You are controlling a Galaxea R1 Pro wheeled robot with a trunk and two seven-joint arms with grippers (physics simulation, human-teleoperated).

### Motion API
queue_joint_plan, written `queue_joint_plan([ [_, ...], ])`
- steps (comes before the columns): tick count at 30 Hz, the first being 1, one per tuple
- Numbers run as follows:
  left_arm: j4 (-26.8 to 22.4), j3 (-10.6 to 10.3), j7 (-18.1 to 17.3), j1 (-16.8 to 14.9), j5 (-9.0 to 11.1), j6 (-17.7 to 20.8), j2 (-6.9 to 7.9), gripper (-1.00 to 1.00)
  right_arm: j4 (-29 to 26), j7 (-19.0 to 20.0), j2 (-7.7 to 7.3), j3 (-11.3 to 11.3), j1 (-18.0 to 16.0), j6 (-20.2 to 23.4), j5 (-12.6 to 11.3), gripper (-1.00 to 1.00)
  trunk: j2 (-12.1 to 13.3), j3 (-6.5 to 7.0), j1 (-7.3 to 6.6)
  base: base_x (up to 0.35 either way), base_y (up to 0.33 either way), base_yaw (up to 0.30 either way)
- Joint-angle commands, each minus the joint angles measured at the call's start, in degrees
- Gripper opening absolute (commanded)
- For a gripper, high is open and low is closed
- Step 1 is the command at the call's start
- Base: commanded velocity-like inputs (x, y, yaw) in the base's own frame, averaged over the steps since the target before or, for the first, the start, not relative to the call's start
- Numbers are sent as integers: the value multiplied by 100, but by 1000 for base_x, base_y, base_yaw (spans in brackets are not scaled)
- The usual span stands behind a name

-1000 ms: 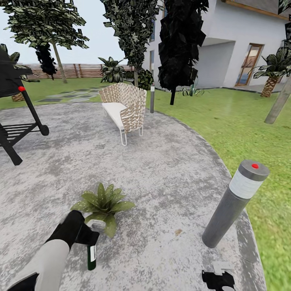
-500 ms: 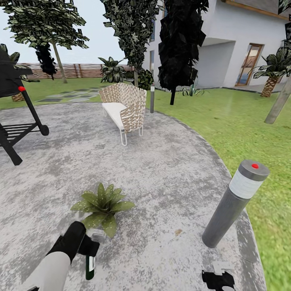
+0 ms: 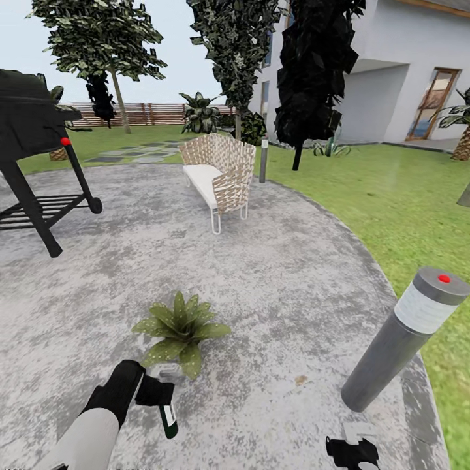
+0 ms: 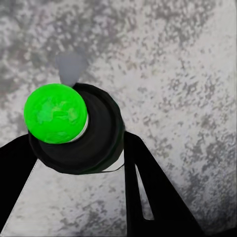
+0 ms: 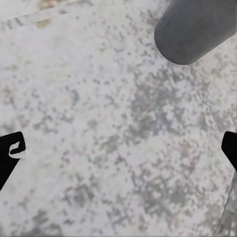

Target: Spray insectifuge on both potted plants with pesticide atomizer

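Now left tool [image 3: 158, 391] closed on pesticide atomizer [image 3: 169, 418], bottle hanging tilted, just near side of potted plant [image 3: 181, 324]. Potted plant stands on stone patio [image 3: 274, 281]. Right tool [image 3: 352, 450] well apart from potted plant, beside grey bollard lamp [image 3: 405, 336]; its fingers [image 5: 10, 155] spread wide, holding nothing.

Left tool [image 3: 156, 392] clamped, arm reaching forward; right tool [image 3: 352, 452] low, fingers spread wide
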Motion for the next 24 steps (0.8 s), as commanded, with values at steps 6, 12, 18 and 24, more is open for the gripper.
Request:
queue_joint_plan([
  [6, 409, -16, 99, 1, -62, 1, -58, -100, 5, -16, 1, -22, -3, -19, 30, 100, -2, -5, -1, 0, 0, 16],
  [12, 497, -32, 103, 1, -78, -9, -311, -100, 6, -21, 3, -22, -3, -19, 30, 100, -2, -5, -1, 0, 0, 138],
  [18, 394, 4, 104, 1, -75, -456, -51, -100, 6, -15, 3, -22, -3, -19, 30, 100, -2, -5, -1, -47, 6, 271],
  [24, 382, 12, 107, 9, -84, -607, 43, -100, 6, -12, 3, -22, -3, -19, 34, 100, -2, -5, -1, -296, 81, 103],
])
